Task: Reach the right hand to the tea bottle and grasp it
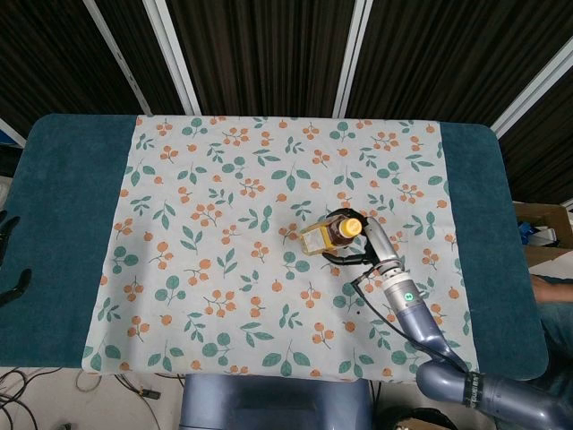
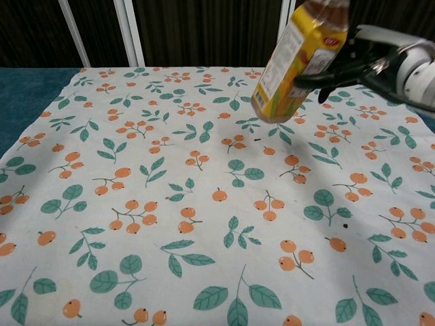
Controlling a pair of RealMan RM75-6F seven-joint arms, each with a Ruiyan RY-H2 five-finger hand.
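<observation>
The tea bottle [image 1: 328, 235] [image 2: 296, 61], yellow-labelled with a yellow cap, is off the cloth and tilted, its base swung to the left. My right hand [image 1: 367, 242] [image 2: 367, 64] grips it around the upper body, fingers wrapped over the label. In the chest view the cap is cut off by the top edge. At the left edge of the head view only dark fingertips of my left hand [image 1: 9, 255] show, over the table's left edge; how they stand is unclear.
A white cloth [image 1: 224, 233] printed with orange fruit and green leaves covers the middle of the teal table [image 1: 63, 224]. Dark curtains with white posts stand behind. A cardboard box [image 1: 542, 224] sits off the table's right side.
</observation>
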